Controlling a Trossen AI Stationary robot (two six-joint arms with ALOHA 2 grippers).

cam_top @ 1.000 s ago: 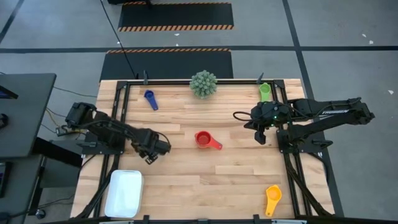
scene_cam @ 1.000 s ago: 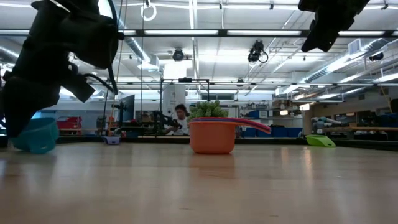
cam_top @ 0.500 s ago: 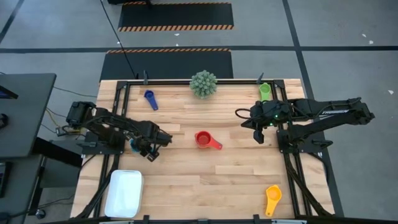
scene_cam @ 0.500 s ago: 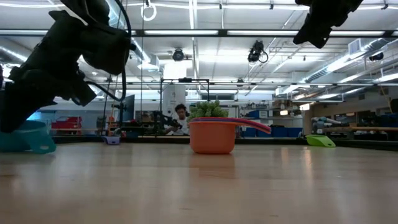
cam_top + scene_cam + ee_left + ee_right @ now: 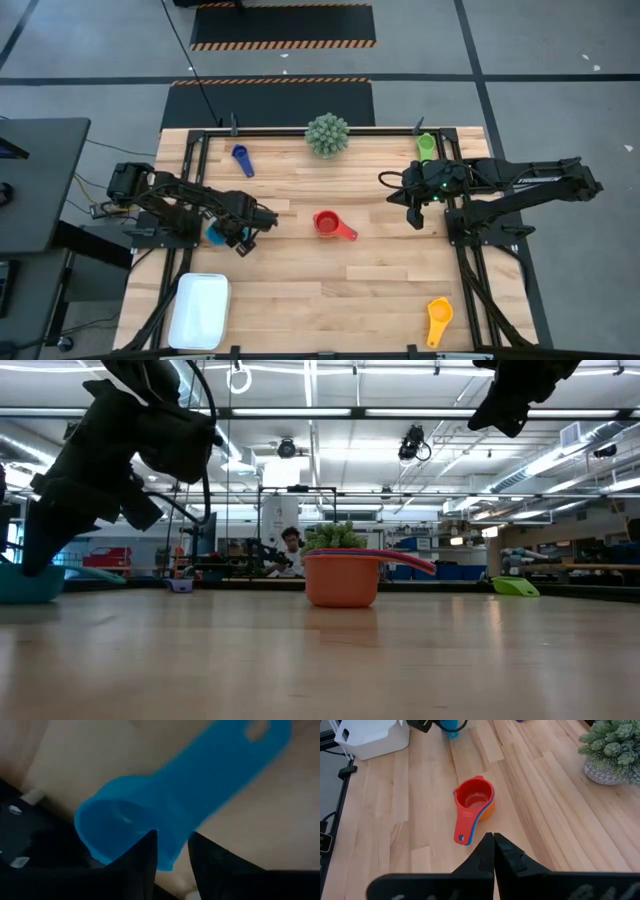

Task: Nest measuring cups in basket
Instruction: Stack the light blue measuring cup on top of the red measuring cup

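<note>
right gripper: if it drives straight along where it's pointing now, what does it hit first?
Most likely the red measuring cup, stacked on an orange one, dead ahead of the shut right gripper; otherwise bare table just short of it. Depth is unclear.

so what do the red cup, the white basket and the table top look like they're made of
Red cup: likely plastic, smooth with a slight sheen and uniform colour. White basket: probably plastic too, plain white with rounded corners. Table top: wood, pale planks with visible grain and joins.
</note>
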